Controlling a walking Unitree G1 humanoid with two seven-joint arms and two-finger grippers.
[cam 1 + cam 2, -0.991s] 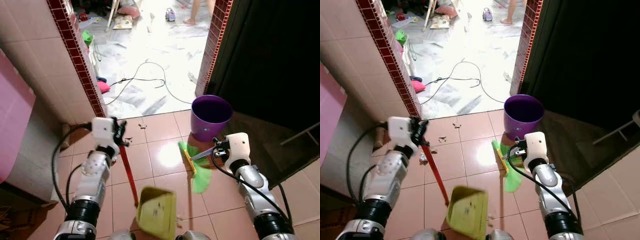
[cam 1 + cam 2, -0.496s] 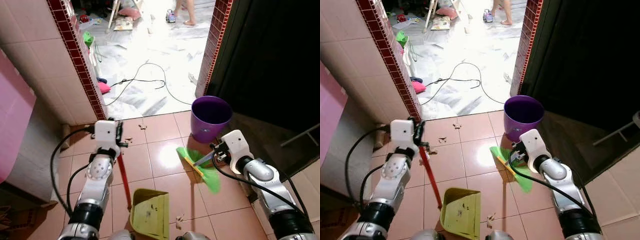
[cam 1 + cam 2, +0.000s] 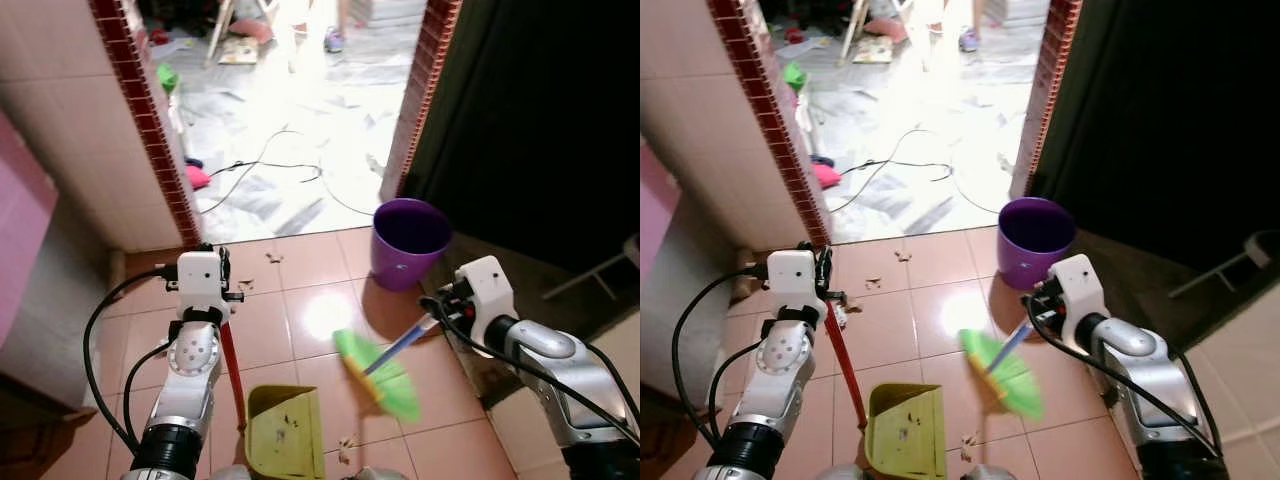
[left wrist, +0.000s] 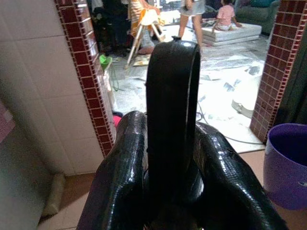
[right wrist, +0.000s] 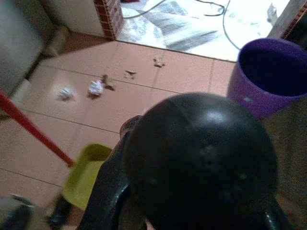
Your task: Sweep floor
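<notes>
Lower centre: left gripper (image 3: 222, 287) fingers clamped on red-handled yellow-green plastic dustpan (image 3: 284, 430), right gripper (image 3: 440, 306) fingers clamped on blue-handled green broom (image 3: 378, 371); risk of flicking brown scraps (image 3: 348, 441) past the pan if swung fast.

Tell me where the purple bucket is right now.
In the left eye view the purple bucket stands on the tiled floor ahead and to the robot's right, beside the brick door post, just beyond the green broom head.
</notes>
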